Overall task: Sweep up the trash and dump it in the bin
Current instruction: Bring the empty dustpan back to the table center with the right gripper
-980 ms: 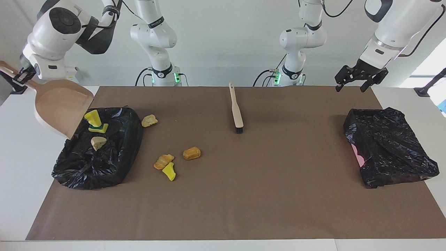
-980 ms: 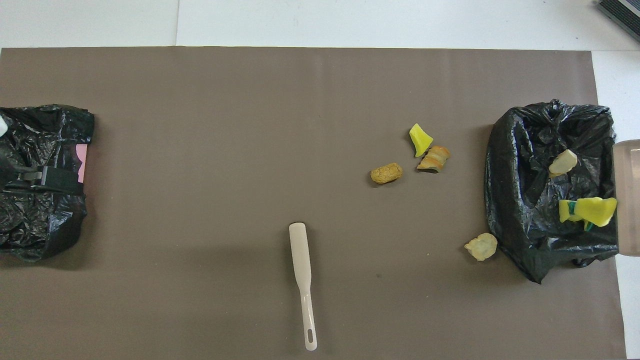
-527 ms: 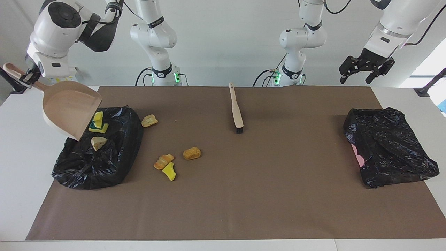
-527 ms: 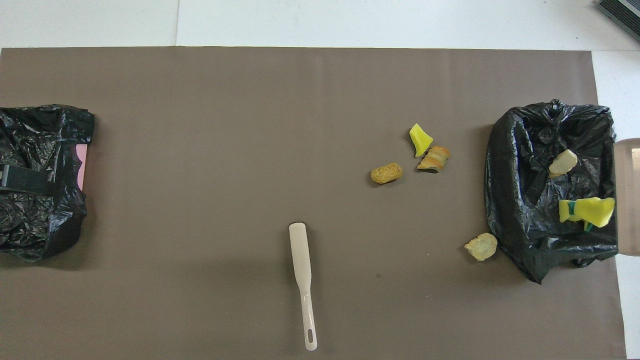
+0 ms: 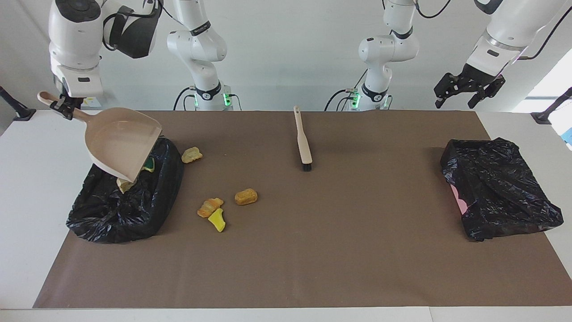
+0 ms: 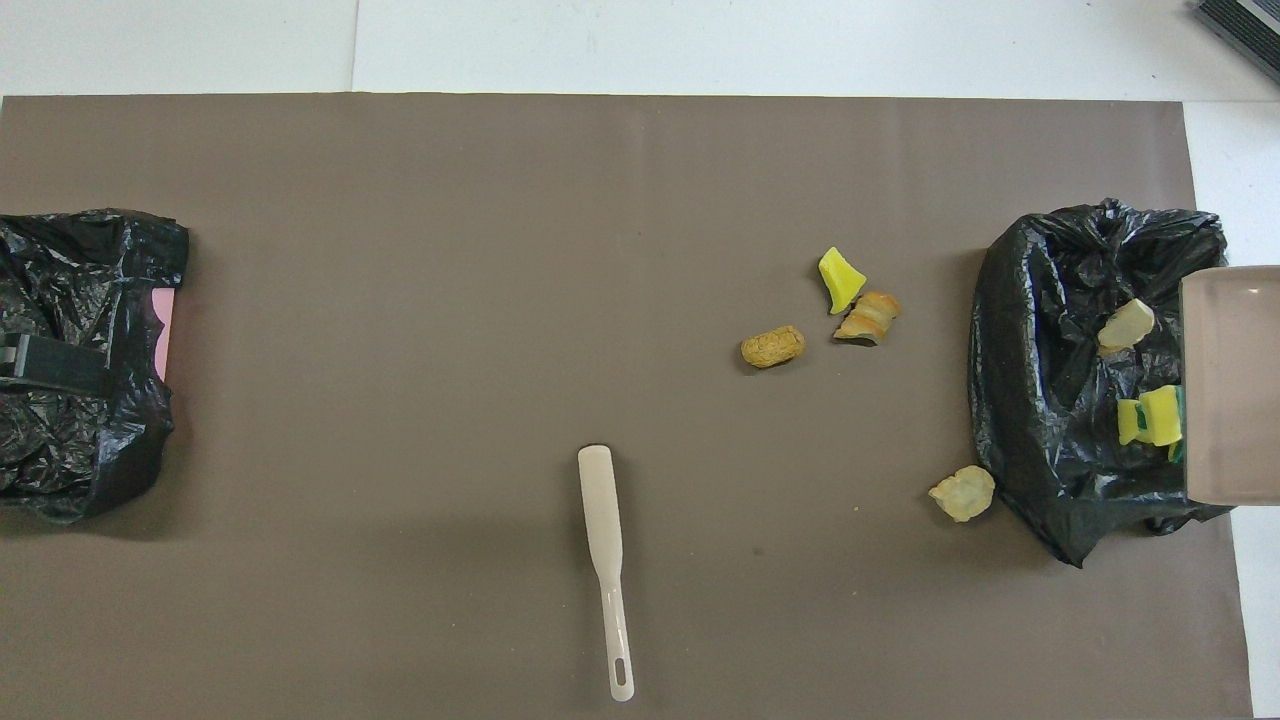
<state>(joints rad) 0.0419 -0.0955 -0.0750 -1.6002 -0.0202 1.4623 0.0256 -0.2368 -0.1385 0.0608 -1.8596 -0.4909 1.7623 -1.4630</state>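
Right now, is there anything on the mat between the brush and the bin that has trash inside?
Yes. In the overhead view four trash chunks lie between the brush and the bin: orange-brown, yellow, orange, beige.

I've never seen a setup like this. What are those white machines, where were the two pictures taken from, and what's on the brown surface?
The white machines are two robot arms. One picture looks at them from across the table; the other looks down from above their end.

The right gripper is shut on the handle of a beige plastic dustpan, tilted over a bin lined with a black bag. Some sponge scraps already lie inside it.

Four small yellow and orange-brown sponge scraps lie loose on the brown mat beside that bin. A beige brush with black bristles lies nearer the robots, untouched.

The left gripper, fingers open, waits in the air near a second black-bagged bin.
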